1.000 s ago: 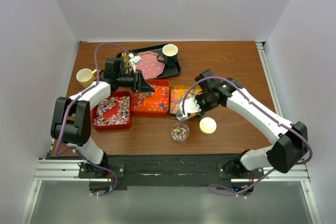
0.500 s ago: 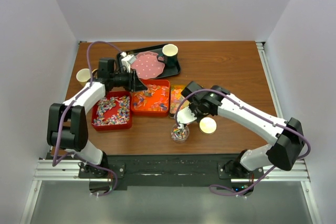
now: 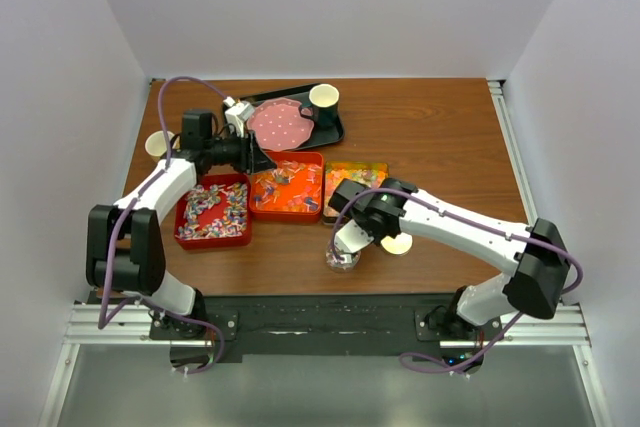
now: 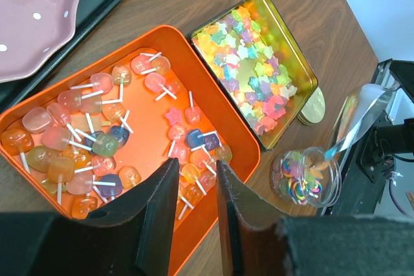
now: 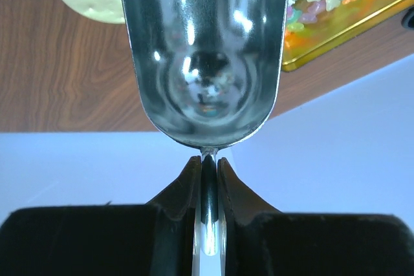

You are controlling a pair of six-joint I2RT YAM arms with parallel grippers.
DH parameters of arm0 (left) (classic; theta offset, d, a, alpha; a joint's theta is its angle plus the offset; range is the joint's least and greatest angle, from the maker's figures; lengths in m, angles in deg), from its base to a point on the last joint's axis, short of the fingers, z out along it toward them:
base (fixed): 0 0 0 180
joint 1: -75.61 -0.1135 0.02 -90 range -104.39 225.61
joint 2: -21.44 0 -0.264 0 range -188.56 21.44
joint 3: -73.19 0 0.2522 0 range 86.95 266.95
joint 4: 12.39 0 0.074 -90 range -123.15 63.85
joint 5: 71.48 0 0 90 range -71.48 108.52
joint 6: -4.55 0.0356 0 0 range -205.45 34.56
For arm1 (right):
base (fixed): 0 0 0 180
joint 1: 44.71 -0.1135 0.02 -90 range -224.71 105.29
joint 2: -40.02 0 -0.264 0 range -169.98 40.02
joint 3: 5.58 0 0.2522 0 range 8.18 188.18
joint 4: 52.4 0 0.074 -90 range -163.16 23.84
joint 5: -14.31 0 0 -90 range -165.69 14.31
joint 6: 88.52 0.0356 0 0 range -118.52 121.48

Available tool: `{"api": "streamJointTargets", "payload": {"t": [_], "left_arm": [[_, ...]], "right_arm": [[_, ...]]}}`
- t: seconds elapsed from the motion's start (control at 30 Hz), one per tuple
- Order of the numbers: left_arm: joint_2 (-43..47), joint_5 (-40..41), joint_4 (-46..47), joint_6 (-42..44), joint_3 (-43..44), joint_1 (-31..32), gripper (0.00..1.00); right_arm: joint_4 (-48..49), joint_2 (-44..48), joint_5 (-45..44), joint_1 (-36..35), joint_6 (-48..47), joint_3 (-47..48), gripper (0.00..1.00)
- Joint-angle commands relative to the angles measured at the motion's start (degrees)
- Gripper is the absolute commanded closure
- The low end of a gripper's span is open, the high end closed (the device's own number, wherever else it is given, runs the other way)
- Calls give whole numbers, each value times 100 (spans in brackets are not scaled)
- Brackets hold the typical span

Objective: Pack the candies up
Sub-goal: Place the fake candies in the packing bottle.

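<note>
Your right arm has barely shifted and stays close to the jar (image 4: 307, 176), while your left arm has drawn back leftward, farther from it. Your right tool (image 5: 207, 169) is pinched tight on the thin handle of the metal scoop (image 5: 204, 43). The scoop's bowl looks empty in the wrist view, though the reflections make that uncertain. Your left tool (image 4: 197, 166) stands partly open with nothing between its fingers. It hovers over the stick candies (image 4: 97, 134) in the orange tray (image 4: 222, 92), behind and left of the jar. Star candies (image 4: 249, 56) fill the tin just behind the jar, and some mixed pieces already sit inside the jar. The next move turns on this: the scoop's long axis slants down from your right tool toward the jar's mouth, with its lip close above the rim as far as I can judge. Your right arm is much the nearer one. Any refill lies directly behind the jar.
</note>
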Motion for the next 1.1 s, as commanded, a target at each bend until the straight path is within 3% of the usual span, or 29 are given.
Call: {"api": "streamJointTargets", "payload": {"t": [0.0,0.27,0.43,0.47,0.5,0.57,0.9,1.07], "left_arm": [[251,8,137,-24,36,-53,65],[321,-177,523,-411,-254,-53,65],[286,-2,638,-490,-658,26,69],[278,42,655,-534,-702,69,72],[278,78,682,-560,-755,139,87],[260,78,770,-648,-869,219,100],[172,122,1261,-1000,-1256,456,100],[111,96,1350,-1167,-1309,465,100]], "right_arm": [[-480,25,-702,-249,58,312,100],[-919,-71,-606,-197,814,952,100],[-894,-685,-588,725,1237,1516,100],[-841,-774,-658,831,1219,1542,100],[-771,-879,-719,980,1193,1586,100],[-647,-1204,-878,1078,1228,1665,100],[-901,-2909,-1510,1210,1966,2913,100],[-787,-3270,-1994,1210,1685,2992,100]]}}
